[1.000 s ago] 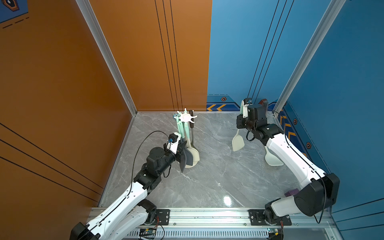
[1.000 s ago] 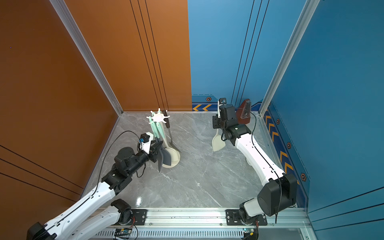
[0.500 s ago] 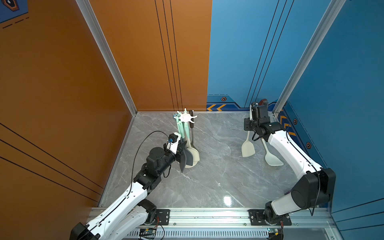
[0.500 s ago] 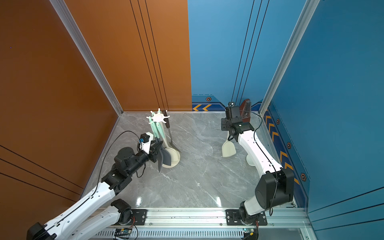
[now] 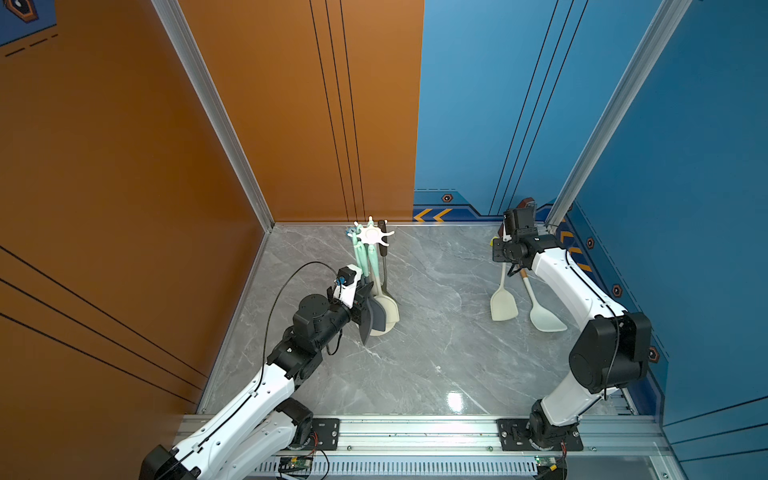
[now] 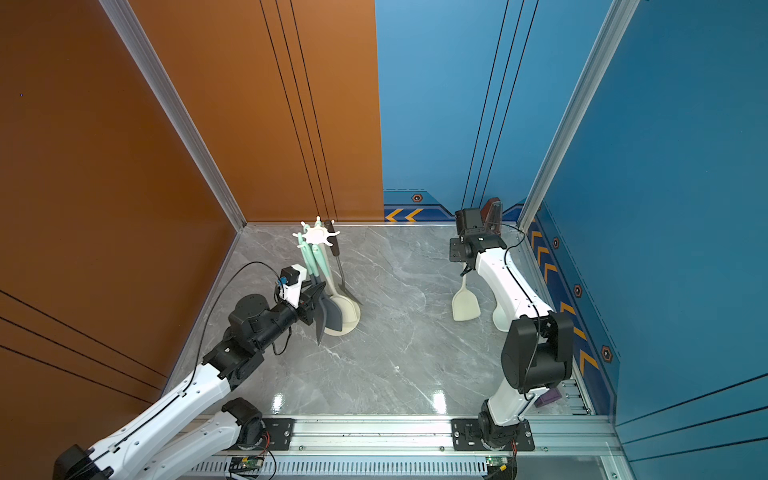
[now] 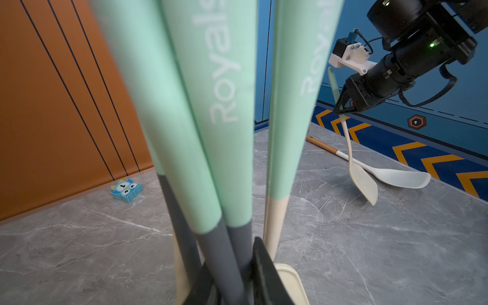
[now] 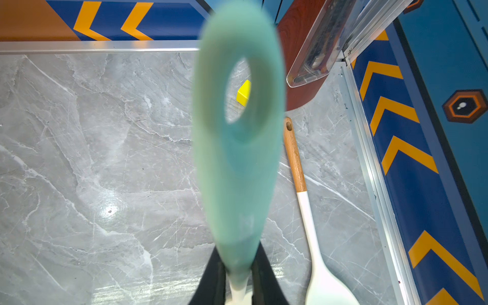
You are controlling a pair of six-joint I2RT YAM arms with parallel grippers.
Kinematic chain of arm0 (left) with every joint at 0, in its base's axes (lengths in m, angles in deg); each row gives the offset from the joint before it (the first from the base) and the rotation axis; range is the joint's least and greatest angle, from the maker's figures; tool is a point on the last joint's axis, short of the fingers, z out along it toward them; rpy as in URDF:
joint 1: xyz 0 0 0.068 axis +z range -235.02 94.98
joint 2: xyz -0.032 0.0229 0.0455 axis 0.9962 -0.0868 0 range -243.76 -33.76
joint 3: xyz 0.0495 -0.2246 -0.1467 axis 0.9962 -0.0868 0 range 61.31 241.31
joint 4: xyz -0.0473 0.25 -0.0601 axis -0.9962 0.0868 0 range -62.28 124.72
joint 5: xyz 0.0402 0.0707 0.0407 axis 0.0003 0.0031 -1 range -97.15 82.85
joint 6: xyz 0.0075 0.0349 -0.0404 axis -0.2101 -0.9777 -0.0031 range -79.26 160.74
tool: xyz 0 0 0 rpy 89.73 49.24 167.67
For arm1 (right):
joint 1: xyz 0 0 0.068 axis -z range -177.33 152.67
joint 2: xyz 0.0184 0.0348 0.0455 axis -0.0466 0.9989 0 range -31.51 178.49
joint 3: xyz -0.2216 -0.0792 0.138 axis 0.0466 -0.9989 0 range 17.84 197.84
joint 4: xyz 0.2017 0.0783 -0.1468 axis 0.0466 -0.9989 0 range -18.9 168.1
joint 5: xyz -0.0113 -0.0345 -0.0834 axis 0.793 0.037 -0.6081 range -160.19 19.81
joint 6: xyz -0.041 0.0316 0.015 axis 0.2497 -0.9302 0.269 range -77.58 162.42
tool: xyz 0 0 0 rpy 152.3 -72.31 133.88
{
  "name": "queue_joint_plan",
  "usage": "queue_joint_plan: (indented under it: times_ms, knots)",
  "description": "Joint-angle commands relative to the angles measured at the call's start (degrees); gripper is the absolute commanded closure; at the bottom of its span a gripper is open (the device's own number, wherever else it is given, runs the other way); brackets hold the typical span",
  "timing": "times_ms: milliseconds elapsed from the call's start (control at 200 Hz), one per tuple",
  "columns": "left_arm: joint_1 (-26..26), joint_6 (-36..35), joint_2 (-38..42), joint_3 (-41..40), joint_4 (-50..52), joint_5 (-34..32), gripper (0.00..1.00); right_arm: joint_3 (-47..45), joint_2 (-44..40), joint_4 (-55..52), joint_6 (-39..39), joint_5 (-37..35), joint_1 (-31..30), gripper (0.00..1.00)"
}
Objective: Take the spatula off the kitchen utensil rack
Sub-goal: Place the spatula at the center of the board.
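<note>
Right pincer (image 7: 342, 111) clamps the spatula (image 5: 503, 305) by its mint handle at right, while left pincer (image 5: 363, 301) pinches dark utensil shafts (image 7: 224, 253) on the kitchen utensil rack (image 5: 371, 235).

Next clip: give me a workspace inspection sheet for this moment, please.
Surface: grey marble tabletop, glare patches near front.
Job's things: cream-white star-topped utensil rack upright, mint-handled utensils hanging; mint-handled cream spatula off it.
Clutter: wooden-handled white spoon lying flat; blue owl toy; yellow block.
Grippers: right gripper shut on spatula handle; left gripper among hanging utensils' grey necks, grip unclear.
Cables: black cable loops above left arm.
Surroundings: orange wall, blue wall, aluminium front rail.
</note>
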Motion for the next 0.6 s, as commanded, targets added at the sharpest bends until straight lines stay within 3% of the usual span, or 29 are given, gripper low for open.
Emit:
queue_joint_plan:
  times_ms: [0, 596]
  knots:
    - [-0.03, -2.43, -0.48, -1.52, 0.92, -1.09, 0.78, 1.67, 2.08, -2.86, 0.66, -1.26, 0.25, 0.99]
    - [-0.03, -2.86, -0.01, -1.72, 0.96, -1.14, 0.78, 3.35, 12.51, -1.47, 1.58, -3.47, 0.92, 1.00]
